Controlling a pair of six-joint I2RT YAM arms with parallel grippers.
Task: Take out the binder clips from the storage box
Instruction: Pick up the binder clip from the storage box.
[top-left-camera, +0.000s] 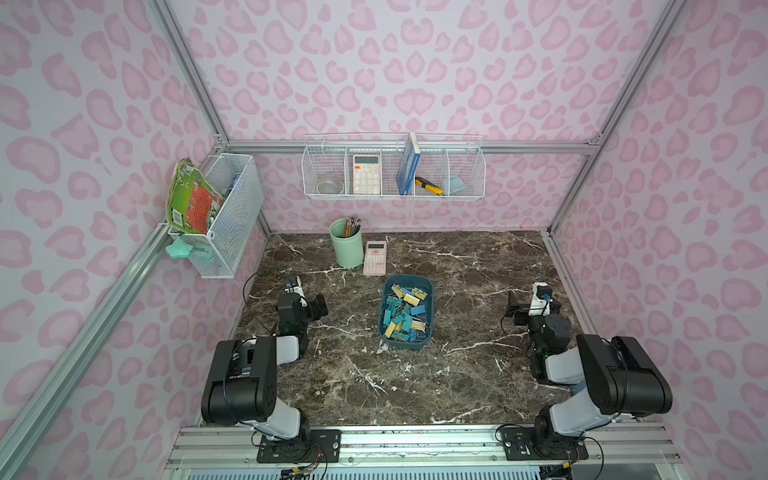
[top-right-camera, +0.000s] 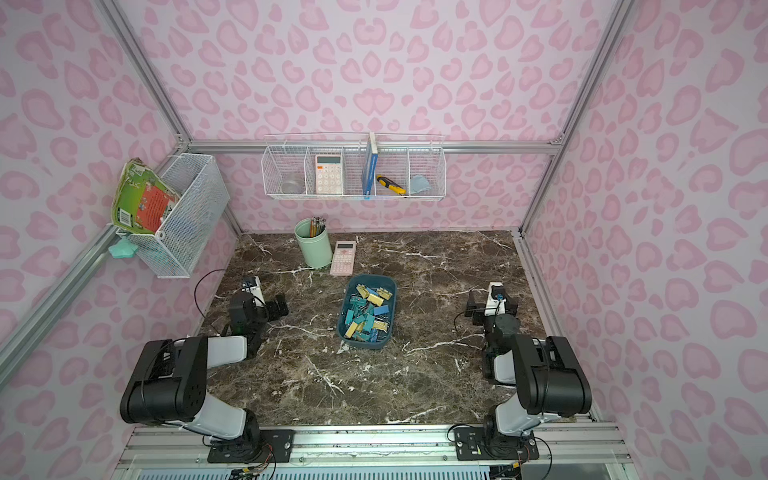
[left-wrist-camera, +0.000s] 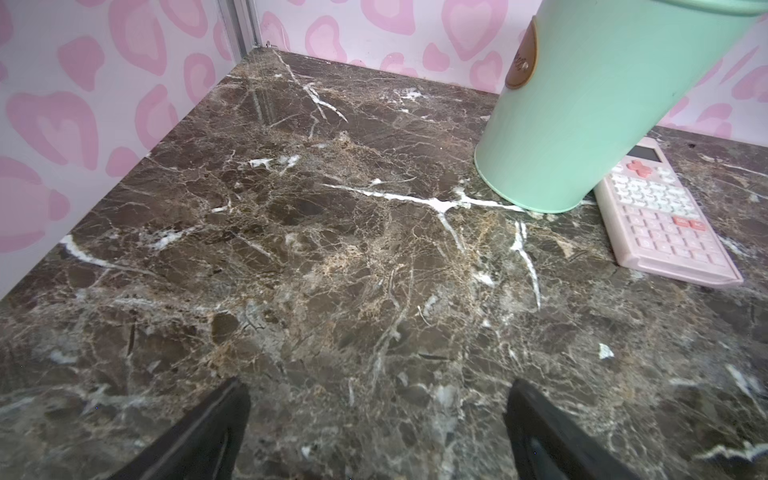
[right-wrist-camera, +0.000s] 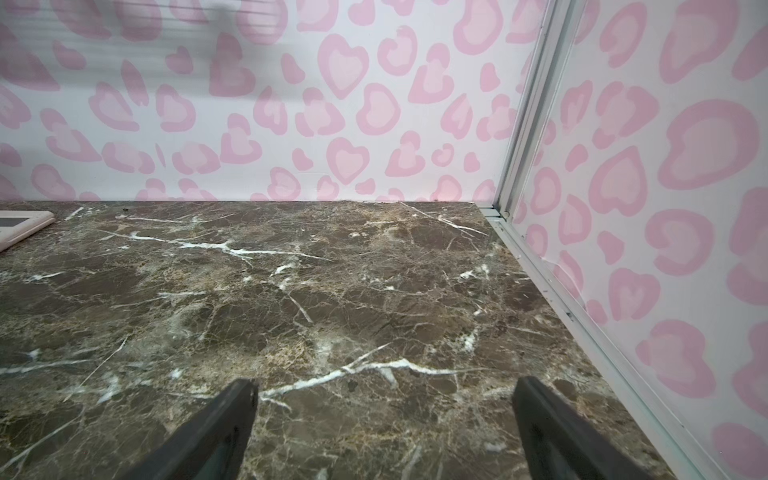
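while both arms rest at the two sides of the brown marble table (top-left-camera: 457, 386), the storage box (top-left-camera: 404, 343) sits near the middle of it, between them. the binder clips (top-left-camera: 405, 309) all lie in a heap inside the box, with teal, yellow and blue ones mixed up together.

the left gripper (left-wrist-camera: 376, 388) is spread wide and holds nothing. it is low over bare table, well apart from the box. in its wrist view a mint green cup (left-wrist-camera: 602, 104) stands ahead, and a pink calculator (left-wrist-camera: 660, 216) lies flat just beside the cup.

the right gripper (right-wrist-camera: 384, 386) is spread wide and holds nothing. it is over bare table near the right wall, well apart from the box.

in both top views the cup and the calculator sit behind the box, close to the back wall. the cup has pencils (top-left-camera: 352, 222) standing in it.
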